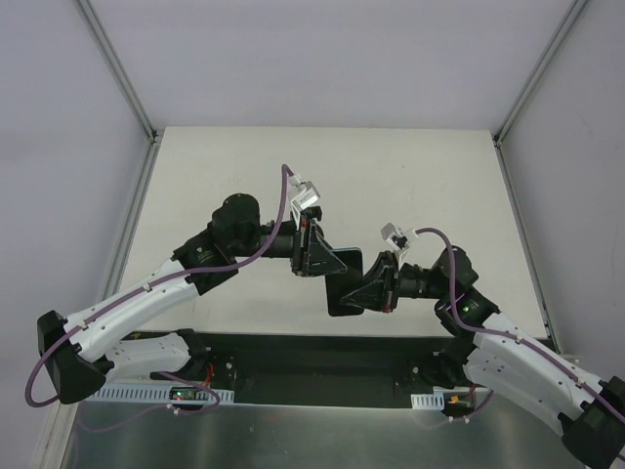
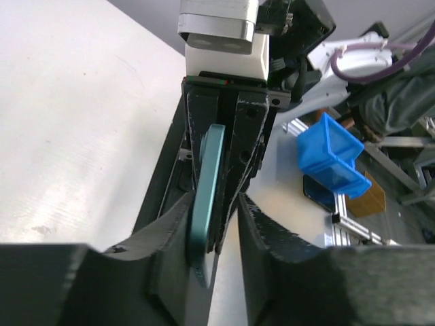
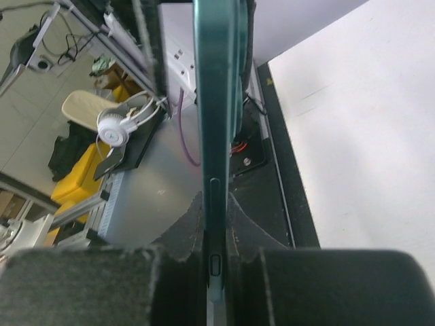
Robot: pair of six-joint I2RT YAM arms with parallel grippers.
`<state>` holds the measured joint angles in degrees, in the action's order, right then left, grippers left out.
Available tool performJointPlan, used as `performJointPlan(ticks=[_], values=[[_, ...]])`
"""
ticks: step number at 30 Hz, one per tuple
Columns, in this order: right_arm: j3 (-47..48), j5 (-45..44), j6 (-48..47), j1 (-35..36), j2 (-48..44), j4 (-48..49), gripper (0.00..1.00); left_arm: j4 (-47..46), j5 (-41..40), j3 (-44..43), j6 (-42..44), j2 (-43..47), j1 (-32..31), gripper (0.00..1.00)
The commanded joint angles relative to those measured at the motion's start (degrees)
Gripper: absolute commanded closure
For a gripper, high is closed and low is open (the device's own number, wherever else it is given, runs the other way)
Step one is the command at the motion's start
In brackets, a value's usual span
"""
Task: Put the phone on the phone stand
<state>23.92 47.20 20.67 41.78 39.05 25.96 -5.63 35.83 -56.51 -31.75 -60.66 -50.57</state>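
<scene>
Right wrist view has the phone (image 3: 216,136) edge-on, its teal rim pinched tight on both sides between the right gripper (image 3: 216,205) fingertips, held clear above the surface (image 1: 410,176). Across from it, the left gripper (image 2: 216,204) straddles the phone's far end, with a sliver of light on one side, so it looks parted rather than clamped. The step reads as a mid-air handover or regrip. The next move probably calls for one gripper to take sole hold before the phone is carried on. The phone stand cannot be made out in any view. The two grippers and the dark phone merge overhead, hiding whatever lies beneath them.
</scene>
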Motion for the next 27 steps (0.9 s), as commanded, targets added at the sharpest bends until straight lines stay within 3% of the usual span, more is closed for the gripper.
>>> performJointPlan(ticks=[1, 6, 11, 12, 16, 17, 18, 19, 20, 21, 22, 23, 25, 27], values=[[2.2, 0.4, -1.6, 1.2, 0.6, 3.9, 0.99, 2.2, 8.5, -1.5, 1.4, 1.2, 0.3, 0.73], [3.6, 1.0, -1.9, 2.6, 3.0, 4.0, 0.99, 2.9, 10.1, -1.9, 3.2, 1.0, 0.3, 0.75], [4.3, -0.2, -2.0, 3.4, 3.9, 3.9, 0.99, 3.5, 10.8, -2.1, 3.8, 0.1, 0.3, 0.69], [4.4, -0.3, -2.0, 3.3, 4.1, 3.8, 0.99, 4.1, 10.8, -2.2, 4.6, 0.0, 0.3, 0.71], [5.4, -0.3, -2.5, 3.7, 5.0, 2.3, 0.99, 6.6, 7.2, -2.5, 7.4, 1.6, 0.3, 1.00], [6.0, -0.9, -2.7, 3.8, 5.2, 1.8, 0.99, 7.3, 5.2, -2.6, 7.7, 2.7, 0.3, 1.00], [6.6, -1.5, -3.9, 3.8, 5.5, 0.9, 0.95, 8.3, 2.7, -2.6, 8.9, 3.5, 0.3, 1.00], [7.1, -2.8, -4.9, 3.8, 5.6, -3.0, 0.61, 9.7, -0.6, -3.2, 9.4, 4.4, 0.3, 1.00], [9.0, -7.2, -6.2, 3.7, 5.7, -6.2, 0.45, 14.3, -10.8, -3.7, 9.9, 6.2, 0.3, 1.00], [10.3, -10.3, -10.3, 3.8, 5.7, -14.6, 0.33, 16.4, -15.7, -4.6, 10.6, 7.3, 0.3, 1.00], [11.5, -13.6, -12.0, 3.7, 6.0, -18.5, 0.14, 18.7, -21.3, -4.8, 11.0, 8.4, 0.3, 1.00], [12.9, -20.8, -14.0, 3.7, 6.4, -22.2, 0.09, 21.4, -29.2, -4.8, 11.2, 11.0, 0.3, 1.00], [17.9, -28.5, -17.7, 3.6, 8.8, -32.0, 0.01, 23.2, -36.2, -4.0, 11.9, 14.1, 0.3, 1.00], [23.2, -37.0, -19.3, 3.2, 12.6, -37.4, 0.00, 25.2, -45.6, -2.6, 11.9, 19.0, 0.3, 1.00]])
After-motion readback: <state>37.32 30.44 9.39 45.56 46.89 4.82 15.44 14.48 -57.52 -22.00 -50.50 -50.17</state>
